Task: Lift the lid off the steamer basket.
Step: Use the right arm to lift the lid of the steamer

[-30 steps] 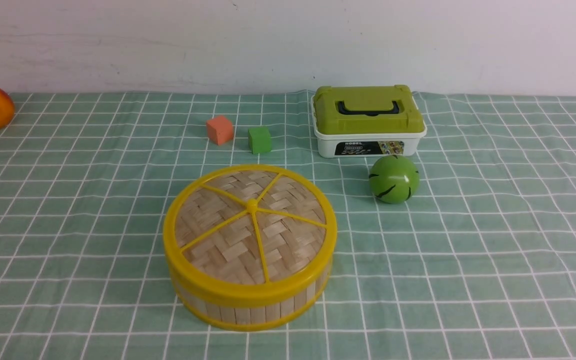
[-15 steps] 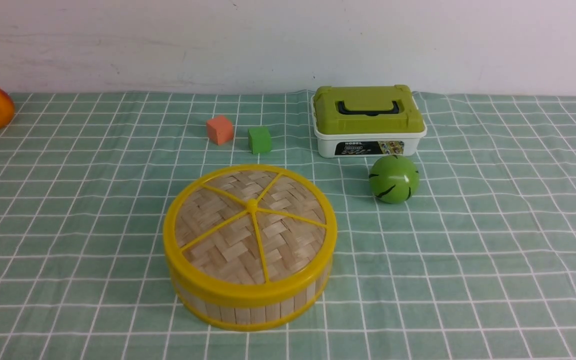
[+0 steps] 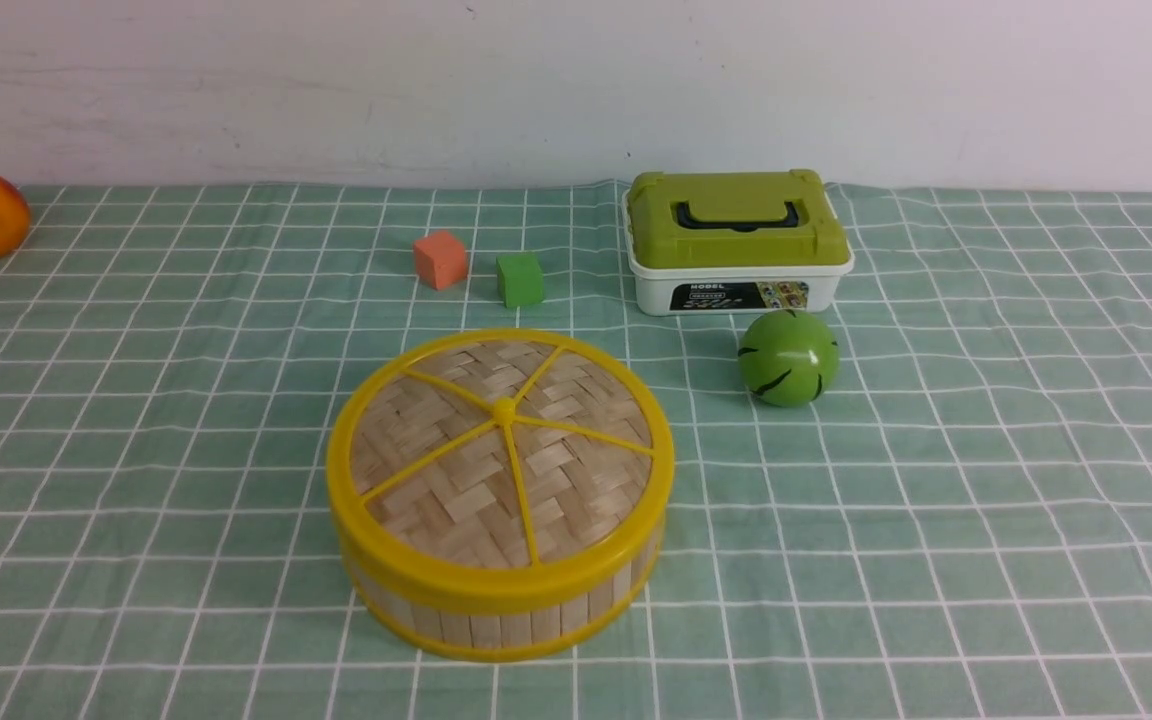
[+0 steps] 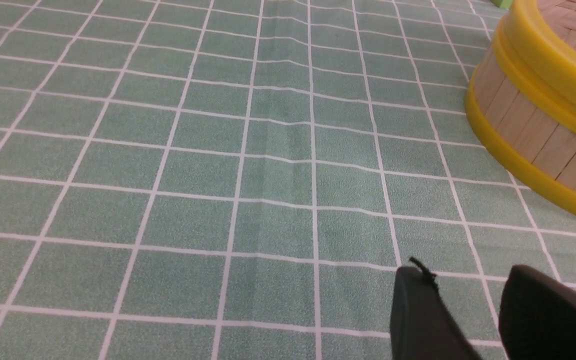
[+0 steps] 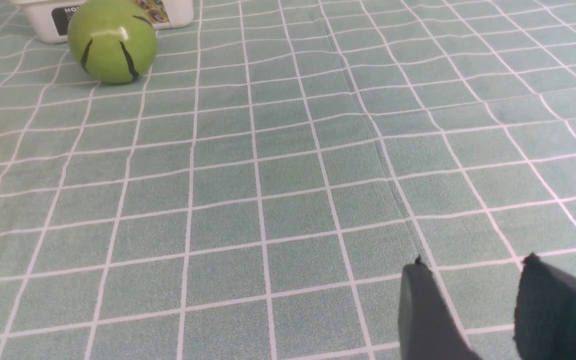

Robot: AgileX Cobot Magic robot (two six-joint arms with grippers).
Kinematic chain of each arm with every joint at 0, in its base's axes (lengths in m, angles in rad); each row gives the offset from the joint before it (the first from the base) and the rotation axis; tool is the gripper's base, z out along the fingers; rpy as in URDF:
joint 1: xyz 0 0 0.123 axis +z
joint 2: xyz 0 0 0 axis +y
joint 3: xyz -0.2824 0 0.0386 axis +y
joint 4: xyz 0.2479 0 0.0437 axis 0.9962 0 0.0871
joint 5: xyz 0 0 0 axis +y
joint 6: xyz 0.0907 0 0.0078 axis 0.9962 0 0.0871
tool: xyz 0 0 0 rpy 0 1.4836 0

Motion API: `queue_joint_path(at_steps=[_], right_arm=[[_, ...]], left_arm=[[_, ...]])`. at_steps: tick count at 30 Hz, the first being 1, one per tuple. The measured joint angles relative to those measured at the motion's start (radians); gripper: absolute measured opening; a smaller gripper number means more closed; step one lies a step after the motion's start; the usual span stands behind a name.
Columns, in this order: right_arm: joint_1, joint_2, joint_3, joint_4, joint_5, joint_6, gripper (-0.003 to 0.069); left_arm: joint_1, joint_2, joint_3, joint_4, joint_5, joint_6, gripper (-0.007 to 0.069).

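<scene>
One lid [image 3: 576,470] sits on the basket [image 3: 516,628] left of centre on the cloth [image 3: 916,520], blocks [image 3: 441,260] beyond, ball [image 3: 788,358] to the right, and both left [image 4: 460,300] and right grippers [image 5: 483,300] stand open.

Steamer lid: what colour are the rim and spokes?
Yellow, both the rim and the spokes; the front view shows them best.

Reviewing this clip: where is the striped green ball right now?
In the front view, the striped green ball sits right of centre, just in front of the green-lidded white box.
</scene>
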Motion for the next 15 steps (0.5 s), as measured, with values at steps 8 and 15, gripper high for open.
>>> queue_joint_path(at_steps=[8,15], right_arm=[[0.0,0.0,0.0,0.0,0.0,0.0,0.0241],[0.0,0.0,0.0,0.059,0.0,0.017,0.0241]], left_arm=[[0.0,0.0,0.0,0.0,0.0,0.0,0.0239],[0.0,0.0,0.0,0.0,0.0,0.0,0.0239]])
